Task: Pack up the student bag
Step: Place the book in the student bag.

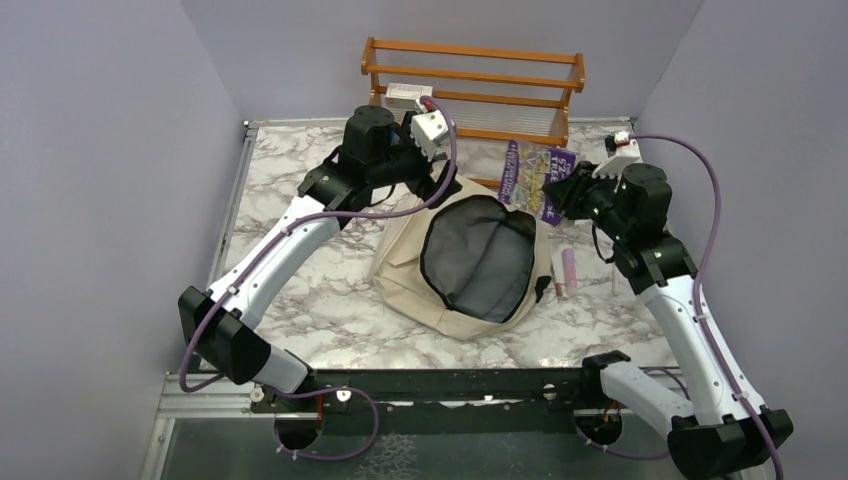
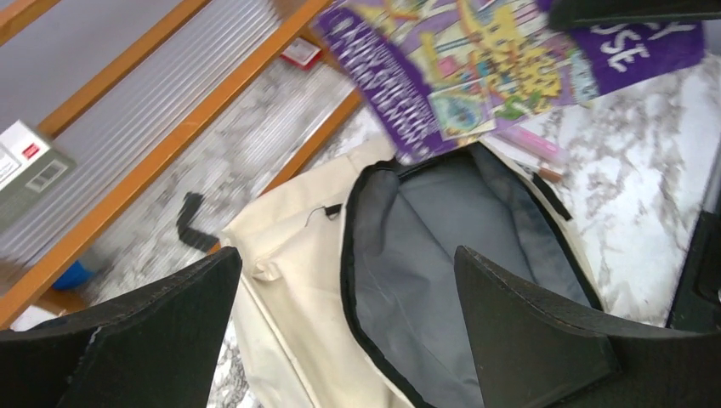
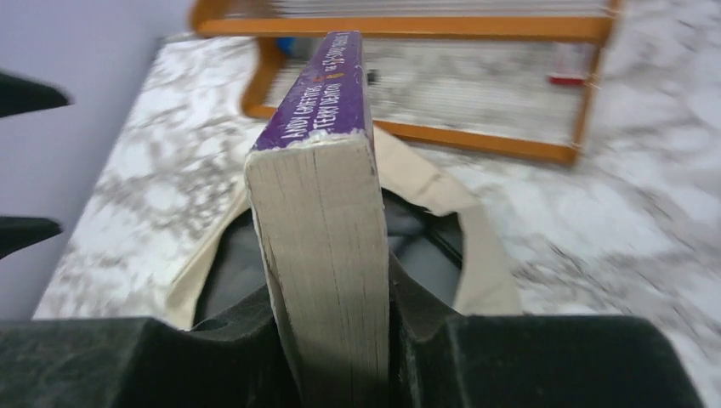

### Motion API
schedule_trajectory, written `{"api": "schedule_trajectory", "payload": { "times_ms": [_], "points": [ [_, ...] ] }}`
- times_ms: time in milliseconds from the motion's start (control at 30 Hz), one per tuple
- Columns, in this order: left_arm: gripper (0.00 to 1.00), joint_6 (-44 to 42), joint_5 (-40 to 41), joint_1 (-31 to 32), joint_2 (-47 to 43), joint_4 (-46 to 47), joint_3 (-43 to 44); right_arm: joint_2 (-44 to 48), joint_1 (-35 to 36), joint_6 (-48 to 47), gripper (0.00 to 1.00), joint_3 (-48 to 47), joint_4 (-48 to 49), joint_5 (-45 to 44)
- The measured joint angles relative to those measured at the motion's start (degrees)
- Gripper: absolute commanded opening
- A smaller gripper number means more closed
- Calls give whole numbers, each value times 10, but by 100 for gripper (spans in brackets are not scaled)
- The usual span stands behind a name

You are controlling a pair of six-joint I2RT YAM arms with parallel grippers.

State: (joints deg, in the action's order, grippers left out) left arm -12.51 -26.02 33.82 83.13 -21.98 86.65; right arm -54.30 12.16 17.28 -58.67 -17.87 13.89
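Note:
The student bag [image 1: 405,270] lies in the middle of the table, cream canvas with its black-edged mouth wide open on grey lining. My left gripper [image 1: 440,188] hovers open over the bag's back left rim; in the left wrist view its fingers [image 2: 170,314] straddle the cream cloth and the zip edge [image 2: 289,280] with nothing between them. My right gripper [image 1: 562,195] is shut on a thick purple paperback book [image 1: 530,170], held above the bag's back right corner. In the right wrist view the book [image 3: 327,212] stands on edge between the jaws, over the bag's mouth [image 3: 489,272].
A wooden rack [image 1: 475,85] stands at the back with a white box [image 1: 405,93] on it. A pink tube [image 1: 568,268] and a thin brown stick [image 1: 558,280] lie just right of the bag. Grey walls close in on both sides.

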Motion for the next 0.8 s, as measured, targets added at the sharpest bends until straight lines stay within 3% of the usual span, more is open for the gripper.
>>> {"api": "schedule_trajectory", "payload": {
  "times_ms": [167,300,567,800],
  "points": [
    [94,21,81,24,29,12,0,-13,0,43,1,-17,-85,-185],
    [92,34,153,76,65,7,2,-40,-22,60,0,-21,-129,-263],
    [91,55,267,149,134,-20,2,-75,-195,82,1,-12,-138,-186],
    [90,71,351,196,195,-45,5,-75,-205,88,0,4,-138,-121]
  ]
}}
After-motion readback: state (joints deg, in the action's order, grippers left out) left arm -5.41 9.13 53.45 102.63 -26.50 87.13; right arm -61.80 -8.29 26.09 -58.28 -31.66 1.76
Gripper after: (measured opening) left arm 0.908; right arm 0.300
